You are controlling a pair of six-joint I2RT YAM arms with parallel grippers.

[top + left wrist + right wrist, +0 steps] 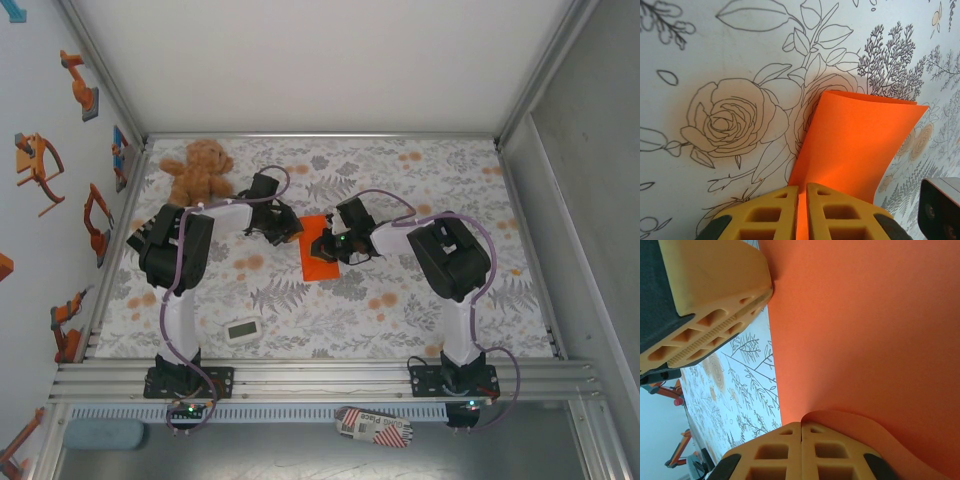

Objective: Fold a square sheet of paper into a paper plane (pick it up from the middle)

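Nearest me, the left jaws pinch the thin bright-orange square sheet of paper [855,145], bowed above the floral counter [400,310] between both arms. The right jaws are pressed together at its edge. Early, I judge: no dart yet, most folds remain.

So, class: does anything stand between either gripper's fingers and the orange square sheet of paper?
Nothing visible does. The left gripper and the right gripper are each shut on the square sheet of paper. The teddy bear and the timer sit well aside.
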